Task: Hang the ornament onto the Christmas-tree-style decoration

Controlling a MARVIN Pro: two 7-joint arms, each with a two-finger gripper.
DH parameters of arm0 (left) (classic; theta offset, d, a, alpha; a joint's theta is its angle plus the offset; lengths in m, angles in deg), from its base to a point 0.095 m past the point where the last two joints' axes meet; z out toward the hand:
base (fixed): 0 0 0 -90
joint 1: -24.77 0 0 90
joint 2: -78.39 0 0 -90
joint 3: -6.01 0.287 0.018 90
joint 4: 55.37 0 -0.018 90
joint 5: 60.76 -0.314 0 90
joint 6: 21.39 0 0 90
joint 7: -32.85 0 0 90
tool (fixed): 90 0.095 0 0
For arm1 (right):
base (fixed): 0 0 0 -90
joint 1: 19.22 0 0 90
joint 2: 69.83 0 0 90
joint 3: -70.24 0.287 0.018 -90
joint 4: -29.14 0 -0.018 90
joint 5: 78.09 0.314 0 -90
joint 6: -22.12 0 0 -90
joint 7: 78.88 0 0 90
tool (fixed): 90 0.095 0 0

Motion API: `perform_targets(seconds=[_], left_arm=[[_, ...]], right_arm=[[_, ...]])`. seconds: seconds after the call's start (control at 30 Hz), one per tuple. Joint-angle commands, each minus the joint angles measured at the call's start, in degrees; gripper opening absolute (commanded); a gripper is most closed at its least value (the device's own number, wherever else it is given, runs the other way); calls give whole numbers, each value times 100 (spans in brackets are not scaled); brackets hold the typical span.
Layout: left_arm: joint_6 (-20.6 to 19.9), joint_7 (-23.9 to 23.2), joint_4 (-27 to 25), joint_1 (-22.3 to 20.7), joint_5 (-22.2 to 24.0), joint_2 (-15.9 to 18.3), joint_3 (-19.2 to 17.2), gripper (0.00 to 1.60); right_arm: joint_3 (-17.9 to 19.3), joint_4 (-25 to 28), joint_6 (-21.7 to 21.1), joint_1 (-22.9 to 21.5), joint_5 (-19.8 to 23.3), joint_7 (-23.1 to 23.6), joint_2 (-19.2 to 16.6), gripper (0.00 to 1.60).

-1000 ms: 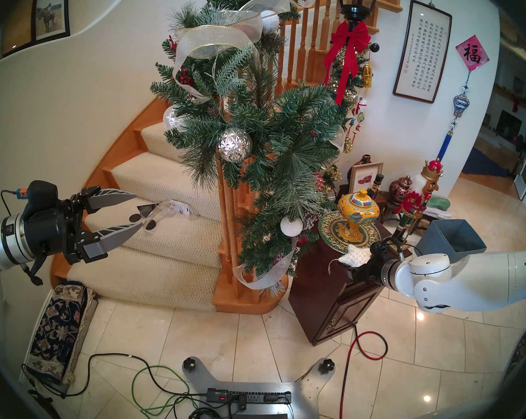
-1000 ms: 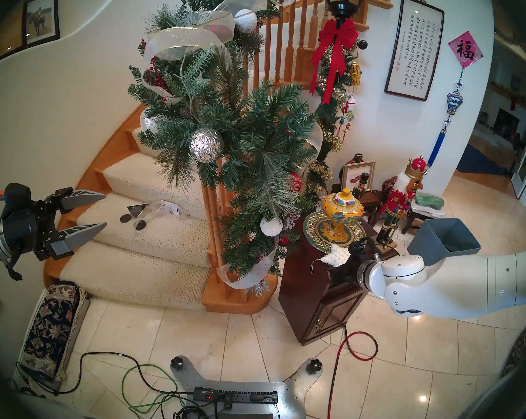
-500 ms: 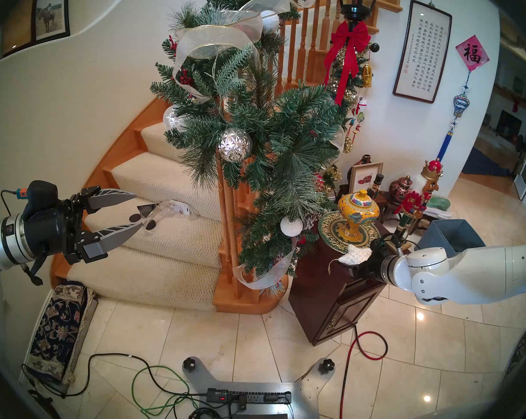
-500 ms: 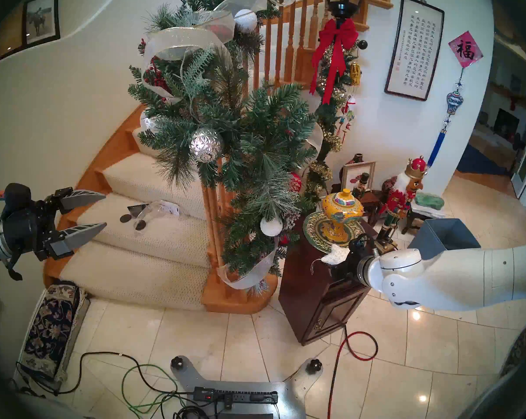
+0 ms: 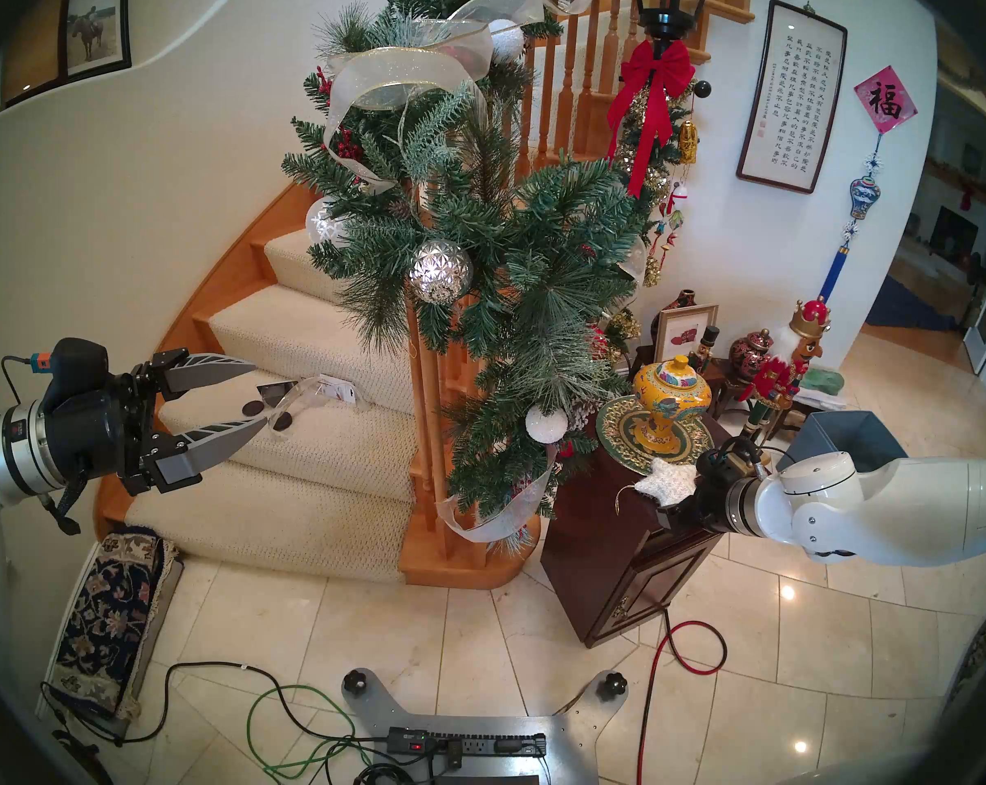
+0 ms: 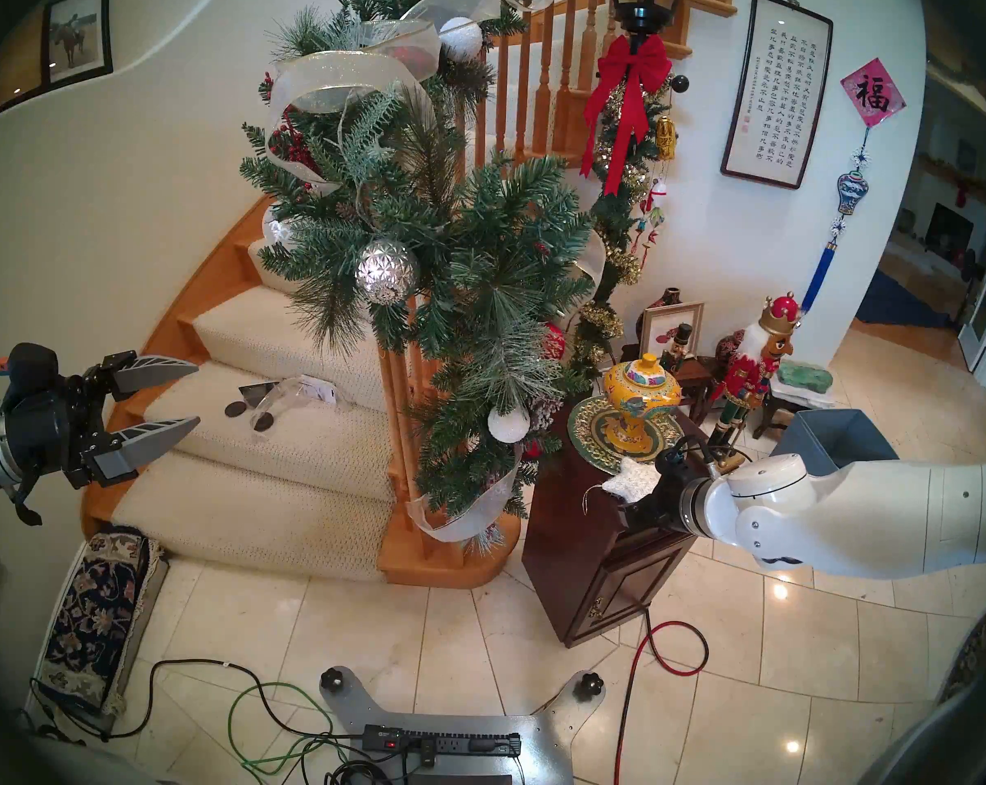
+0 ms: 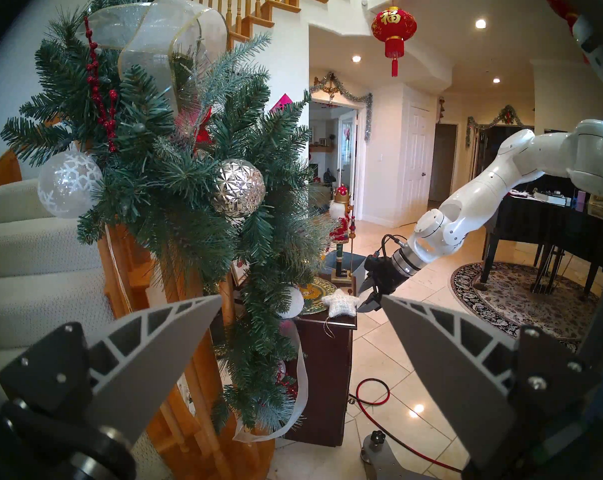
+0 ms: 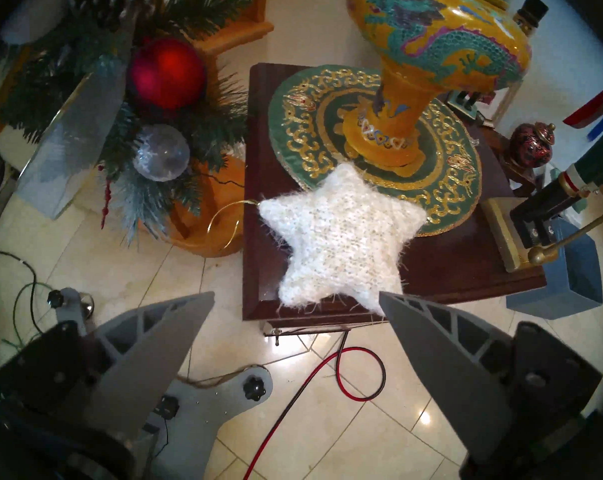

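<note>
White fuzzy star ornament (image 8: 341, 240) lying flat on the top of a dark wooden cabinet (image 8: 442, 278), near its front corner, with one point overlapping the edge of a round green-and-gold mat (image 8: 293, 122). Thin gold string loop (image 8: 224, 226) reaching out from one tip of the star, past the cabinet edge and over the floor. Yellow dragon vase (image 8: 442, 43) standing on the mat, just behind the star. Right gripper (image 8: 296, 304) hovering close at the near side of the star, jaws wide apart and holding nothing; one fingertip just at the lower point of the star (touching or only in front of it, not possible to tell). From the left wrist view, the same gripper (image 7: 367, 295) seen right beside the star (image 7: 340, 304), fingers spread. Green pine garland (image 5: 479, 268) wound down the stair banister, with sheer ribbon (image 5: 406, 76), a faceted silver ball (image 5: 441, 270) and a small white glitter ball (image 5: 546, 422); its lower end hanging just beside the cabinet. Left gripper (image 5: 258, 393) held over the carpeted stairs (image 5: 309, 336), well apart from the star, jaws wide open and empty.
</note>
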Motion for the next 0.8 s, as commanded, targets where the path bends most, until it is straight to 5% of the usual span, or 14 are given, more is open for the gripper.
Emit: perform_targets(seconds=[0.0, 0.77], left_arm=[[1, 0, -13, -3, 9, -10, -6, 160], [1, 0, -13, -3, 9, -10, -6, 160]], right_arm=[[-15, -32, -434, -387, -357, 291, -413, 160], [191, -539, -1188, -615, -734, 1104, -52, 160]])
